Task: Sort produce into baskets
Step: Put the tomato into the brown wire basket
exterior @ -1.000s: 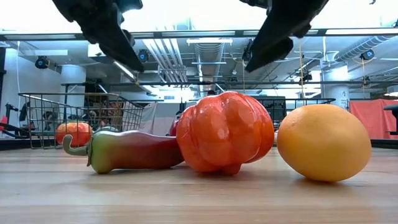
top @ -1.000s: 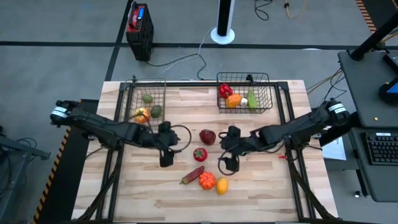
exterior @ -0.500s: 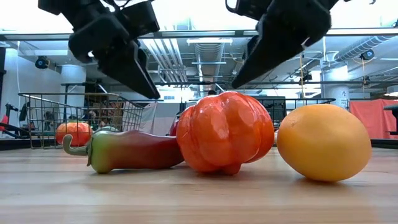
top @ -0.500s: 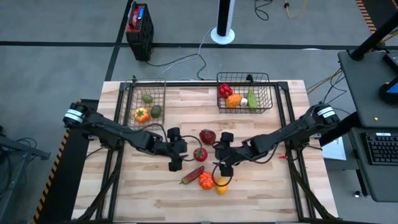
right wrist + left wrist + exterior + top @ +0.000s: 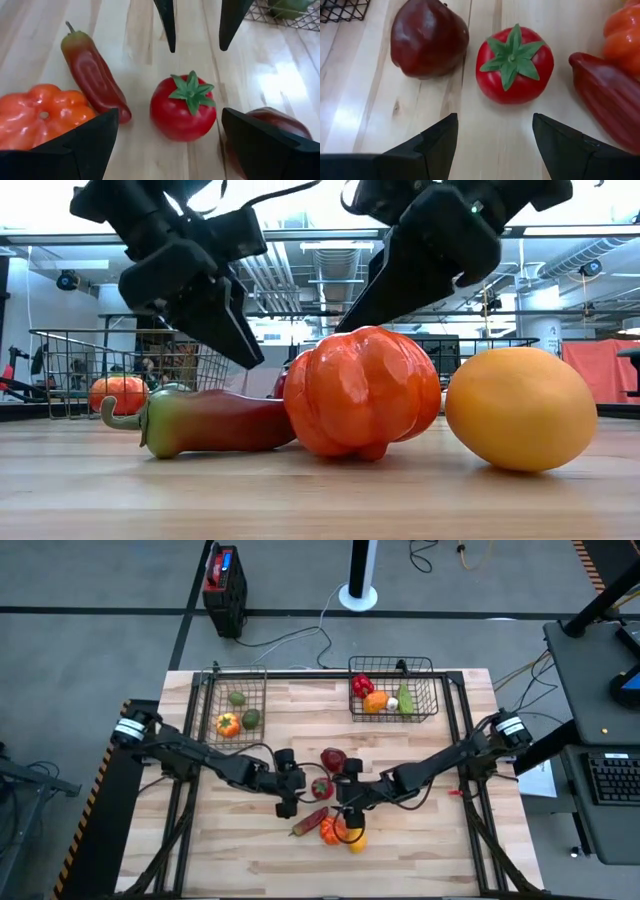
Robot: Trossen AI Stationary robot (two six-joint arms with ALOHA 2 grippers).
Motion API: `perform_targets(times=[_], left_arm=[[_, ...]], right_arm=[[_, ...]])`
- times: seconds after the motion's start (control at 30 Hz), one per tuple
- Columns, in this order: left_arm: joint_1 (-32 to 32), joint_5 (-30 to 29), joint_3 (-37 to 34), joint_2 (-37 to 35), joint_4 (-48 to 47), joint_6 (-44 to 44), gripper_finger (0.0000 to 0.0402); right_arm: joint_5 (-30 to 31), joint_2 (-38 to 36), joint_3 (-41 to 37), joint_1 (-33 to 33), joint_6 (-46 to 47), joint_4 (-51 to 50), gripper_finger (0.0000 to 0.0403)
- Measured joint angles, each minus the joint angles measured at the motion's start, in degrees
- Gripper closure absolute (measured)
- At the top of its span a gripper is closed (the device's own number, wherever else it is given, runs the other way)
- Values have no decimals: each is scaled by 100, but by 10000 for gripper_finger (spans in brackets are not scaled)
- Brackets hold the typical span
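Red tomato (image 5: 321, 788) on the wooden table (image 5: 420, 850), midway between both grippers. Left gripper (image 5: 287, 802) just beside the tomato, fingers spread, gripping nothing. Right gripper (image 5: 345, 810) just across the tomato, likewise spread and empty. Dark maroon pepper (image 5: 333, 759) just behind the tomato.

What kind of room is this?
Probably a robot lab or workshop: two robot arms work at a wooden table with toy produce, cables trail over a grey floor, and bare ceiling pipes show overhead.

Overhead, table-level, two wrist views; all share tomato (image 5: 514, 65).
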Motion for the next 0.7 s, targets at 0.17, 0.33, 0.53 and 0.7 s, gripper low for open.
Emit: perform_targets(times=[0.17,0.33,0.53,0.7], left_arm=[[0,0,0,121,-4,0,163],[-10,2,0,-86,-380,-67,163],[-60,-8,-62,-814,-800,-218,163],[-277,-365,-138,-1495,-806,-193,163]], right_arm=[[-3,236,0,-140,7,337,58],[-7,350,0,-274,12,484,58],[-9,373,0,-375,82,515,58],[-30,456,4,-391,100,689,58]])
